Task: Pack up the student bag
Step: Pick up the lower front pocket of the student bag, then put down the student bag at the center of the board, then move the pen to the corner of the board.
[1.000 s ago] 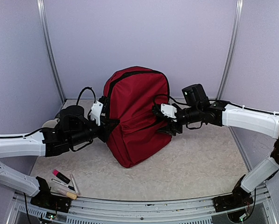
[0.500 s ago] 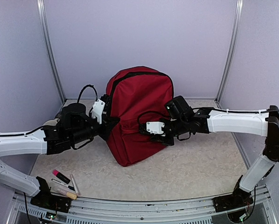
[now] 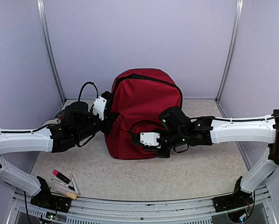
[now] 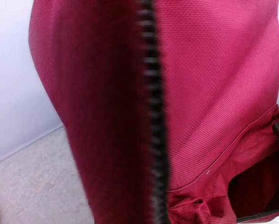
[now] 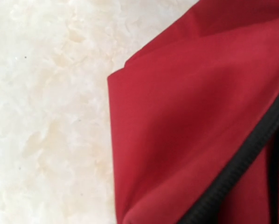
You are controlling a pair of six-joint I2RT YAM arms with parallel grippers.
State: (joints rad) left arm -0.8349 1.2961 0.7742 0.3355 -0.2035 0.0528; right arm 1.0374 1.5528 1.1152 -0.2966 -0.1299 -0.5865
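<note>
The student bag [image 3: 146,98], dark red with black zippers, stands upright in the middle of the table. My left gripper [image 3: 108,122] presses against its left side; the fingers are hidden there. The left wrist view is filled by red fabric [image 4: 214,93] and a blurred black zipper [image 4: 153,116], with no fingers in view. My right gripper [image 3: 142,142] lies low against the bag's front pocket and is shut. Its wrist view shows only a fold of bag fabric [image 5: 186,116], a zipper [image 5: 242,172] and the pale tabletop [image 5: 46,116]. Whether it pinches any fabric is hidden.
At the near left corner lie a pink marker [image 3: 61,176], a pale pen [image 3: 74,183] and a tan stick [image 3: 67,193]. Walls with metal posts [image 3: 51,51] close in the back and sides. The table's metal front rail [image 3: 144,205] runs between the arm bases.
The bag stayed upright but shifted slightly right and looks wider. My right arm swung down and left to the front pocket, its jaws closing. The left arm shifted slightly toward the back.
</note>
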